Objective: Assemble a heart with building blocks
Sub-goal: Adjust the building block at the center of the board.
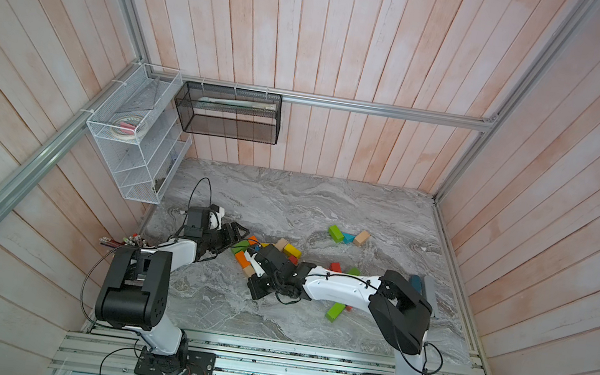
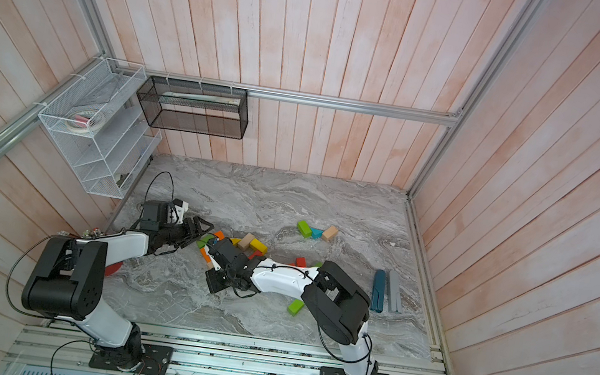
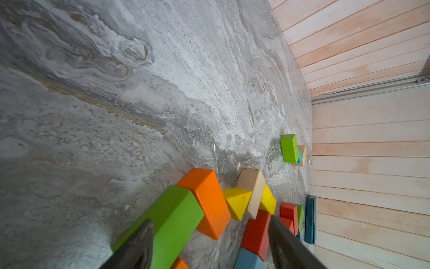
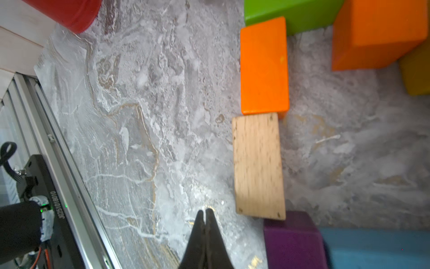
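I see the left gripper (image 3: 210,221) spread wide and empty, with a green brick (image 3: 176,216) and an orange brick (image 3: 209,200) right in front of it. The main cluster of building blocks (image 1: 291,251) is mid-table, between the arms. The right gripper (image 4: 206,213) is pinched shut and empty, beside the tan brick (image 4: 258,165). There's a trio of blocks (image 1: 347,236) far right and a green brick (image 1: 336,311) with a red block beside it near right.
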{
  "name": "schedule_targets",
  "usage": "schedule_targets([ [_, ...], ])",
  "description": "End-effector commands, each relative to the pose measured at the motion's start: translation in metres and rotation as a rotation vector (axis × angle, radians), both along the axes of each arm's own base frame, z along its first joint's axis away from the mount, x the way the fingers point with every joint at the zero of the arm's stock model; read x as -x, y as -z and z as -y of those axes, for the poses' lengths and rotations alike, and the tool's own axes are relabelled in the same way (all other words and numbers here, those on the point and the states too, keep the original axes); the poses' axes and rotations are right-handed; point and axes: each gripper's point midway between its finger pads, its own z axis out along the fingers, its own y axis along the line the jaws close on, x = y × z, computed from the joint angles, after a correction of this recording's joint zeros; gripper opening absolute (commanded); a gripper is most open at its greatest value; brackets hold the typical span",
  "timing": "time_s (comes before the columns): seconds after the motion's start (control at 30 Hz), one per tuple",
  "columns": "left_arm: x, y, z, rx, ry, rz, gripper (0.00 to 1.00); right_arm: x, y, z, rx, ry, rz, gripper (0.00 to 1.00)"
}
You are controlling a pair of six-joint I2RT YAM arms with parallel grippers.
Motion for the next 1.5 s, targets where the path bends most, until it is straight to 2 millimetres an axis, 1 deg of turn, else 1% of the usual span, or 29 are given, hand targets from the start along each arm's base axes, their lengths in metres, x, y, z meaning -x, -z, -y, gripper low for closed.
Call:
schedule_targets([
  [0.0, -0.005, -0.004, 0.002, -0.010, 0.020, 0.021, 0.78, -0.010, 0.012, -0.003, 0.051, 0.036, 0.019, 0.05],
  [0.07, -0.005, -0.003, 0.002, -0.014, 0.019, 0.016, 0.78, -0.010, 0.016, -0.005, 0.053, 0.032, 0.011, 0.05],
  [0.27, -0.005, 0.003, 0.002, -0.020, 0.020, -0.005, 0.78, -0.009, 0.018, -0.009, 0.047, 0.027, 0.005, 0.05],
  [0.4, -0.003, 0.010, 0.000, -0.041, 0.015, -0.033, 0.78, -0.010, 0.022, -0.007, 0.060, 0.032, 0.005, 0.05],
  [0.6, -0.002, 0.014, 0.004, -0.034, 0.028, -0.051, 0.78, -0.013, 0.026, -0.002, 0.090, 0.048, 0.018, 0.05],
  [1.3, -0.001, 0.011, 0.005, -0.033, 0.034, -0.046, 0.78, -0.022, 0.026, 0.008, 0.121, 0.091, 0.046, 0.04],
  [1.47, -0.001, 0.010, 0.006, -0.027, 0.037, -0.044, 0.78, -0.023, 0.023, 0.008, 0.119, 0.093, 0.053, 0.04],
])
